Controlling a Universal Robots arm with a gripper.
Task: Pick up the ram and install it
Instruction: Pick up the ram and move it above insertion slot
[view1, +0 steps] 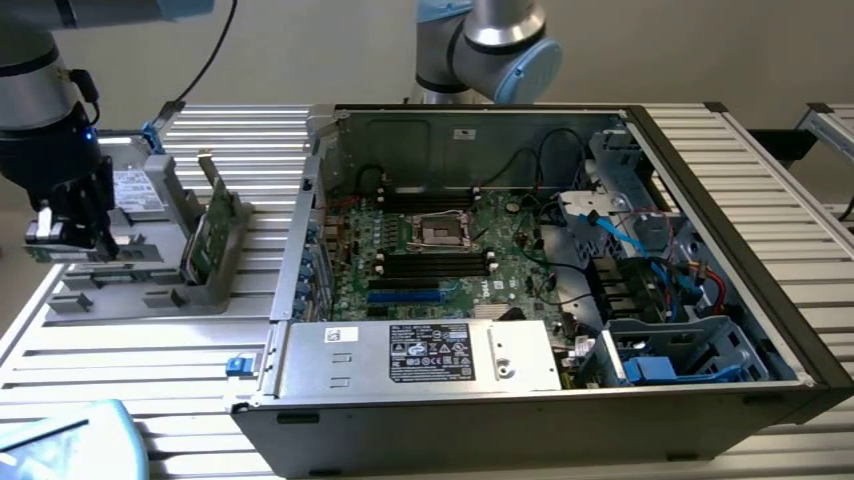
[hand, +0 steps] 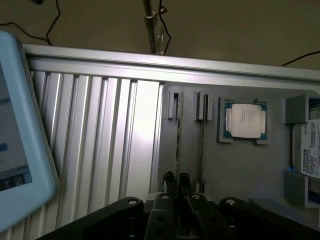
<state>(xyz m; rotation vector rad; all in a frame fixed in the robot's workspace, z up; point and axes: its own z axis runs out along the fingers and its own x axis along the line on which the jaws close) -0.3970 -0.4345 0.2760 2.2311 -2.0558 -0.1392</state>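
Note:
My gripper (view1: 70, 238) hangs low over the grey parts tray (view1: 127, 300) at the exterior view's left. Its fingers are shut on the ram (view1: 36, 248), a thin green stick that sticks out sideways from between them. In the wrist view the ram (hand: 178, 145) shows edge-on as a thin line running away from the gripper (hand: 176, 181) toward a slotted holder post (hand: 174, 105). I cannot tell whether the ram still touches the tray. The open computer case (view1: 747, 250) lies to the exterior view's right, with its motherboard (view1: 514, 235) and long black slots (view1: 430, 266).
A broader green card with a metal bracket (view1: 210, 228) stands upright in the tray beside my gripper. A processor chip (hand: 245, 120) and a drive (hand: 310, 150) also sit in the tray. A light-blue tablet (hand: 20, 125) lies nearby. A second arm (view1: 483, 40) stands behind the case.

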